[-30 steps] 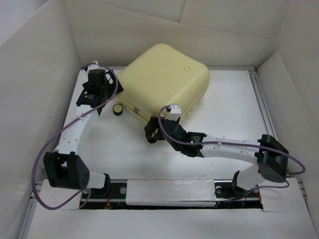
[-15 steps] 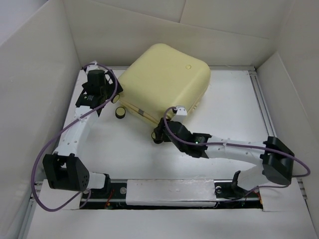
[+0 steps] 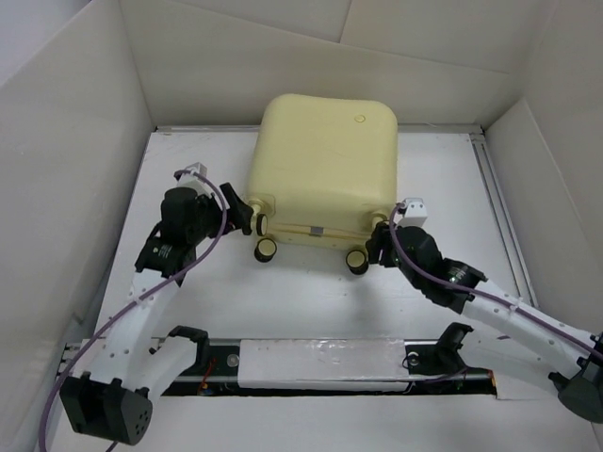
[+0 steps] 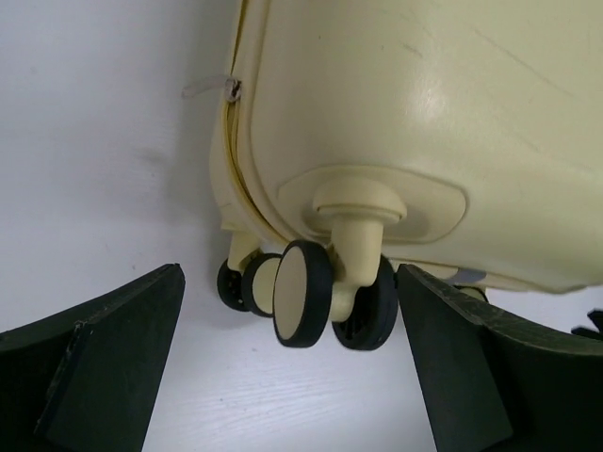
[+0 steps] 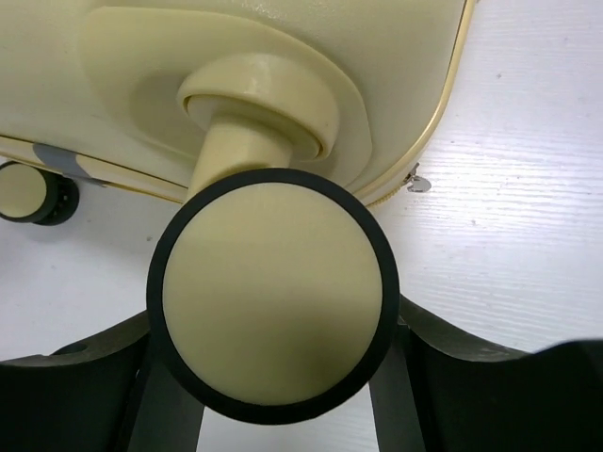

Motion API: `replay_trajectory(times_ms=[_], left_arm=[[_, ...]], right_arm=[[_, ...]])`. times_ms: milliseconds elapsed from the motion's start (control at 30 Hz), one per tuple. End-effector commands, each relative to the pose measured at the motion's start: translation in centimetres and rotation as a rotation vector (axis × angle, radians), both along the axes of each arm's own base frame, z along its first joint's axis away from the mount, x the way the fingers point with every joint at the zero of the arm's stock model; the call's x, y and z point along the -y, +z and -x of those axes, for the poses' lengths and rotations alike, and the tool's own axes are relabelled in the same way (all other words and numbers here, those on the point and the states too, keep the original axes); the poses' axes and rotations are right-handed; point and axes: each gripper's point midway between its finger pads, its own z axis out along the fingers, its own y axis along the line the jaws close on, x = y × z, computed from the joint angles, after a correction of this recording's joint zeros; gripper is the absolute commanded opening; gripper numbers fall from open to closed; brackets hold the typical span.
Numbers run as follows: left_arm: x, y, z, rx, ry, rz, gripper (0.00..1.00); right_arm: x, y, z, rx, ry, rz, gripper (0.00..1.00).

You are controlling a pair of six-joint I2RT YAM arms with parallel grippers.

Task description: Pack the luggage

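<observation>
The luggage [image 3: 325,160] is a closed pale yellow hard-shell case lying flat at the back centre, its caster wheels toward me. My left gripper [image 3: 247,217] is at its near left corner. In the left wrist view that gripper [image 4: 288,282] stands open around a double caster wheel [image 4: 301,294]; its right finger [image 4: 452,348] is close against the wheel's black rim and the left finger is well clear. My right gripper [image 3: 377,243] is at the near right corner. In the right wrist view it [image 5: 273,325] is shut on a cream caster wheel [image 5: 273,292], with fingers pressed on both sides.
Tall white cardboard walls [image 3: 75,141] box in the table on the left, back and right. Two more caster wheels [image 3: 267,249] stick out along the case's near side. A zipper pull [image 4: 209,89] hangs from the zipper at the case's seam. A mounting rail [image 3: 320,363] runs along the near edge.
The luggage has swung from diagonal to square, wheels facing me. My left gripper came forward from the back left to a corner wheel. My right gripper moved right and closed on another wheel.
</observation>
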Motion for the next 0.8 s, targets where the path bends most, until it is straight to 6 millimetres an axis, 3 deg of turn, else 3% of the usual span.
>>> replay_trajectory(times_ms=[0, 67, 133, 167, 367, 633, 767], left_arm=[[1.5, 0.8, 1.3, 0.073, -0.081, 0.085, 0.92], [2.0, -0.5, 1.8, 0.078, -0.108, 0.112, 0.92], [2.7, -0.4, 2.5, 0.110, -0.139, 0.156, 0.94], [3.0, 0.9, 2.3, 0.157, -0.148, 0.180, 0.94], [3.8, 0.5, 2.0, 0.164, -0.194, 0.201, 0.95], [4.9, 1.8, 1.9, 0.208, -0.258, 0.225, 0.96], [4.6, -0.7, 1.2, 0.105, -0.234, 0.191, 0.94]], right_arm=[[-0.8, 5.7, -1.9, 0.152, 0.071, -0.085, 0.21], [-0.8, 6.2, -2.6, 0.145, 0.092, -0.095, 0.21], [-1.0, 5.5, -2.8, 0.130, 0.111, -0.069, 0.21], [-1.1, 5.5, -2.8, 0.125, 0.122, -0.075, 0.21], [-2.3, 5.5, -2.8, 0.125, 0.171, -0.100, 0.21], [-4.7, 4.8, -2.9, 0.094, 0.240, -0.102, 0.19], [-5.0, 5.0, -2.8, 0.101, 0.249, -0.108, 0.19]])
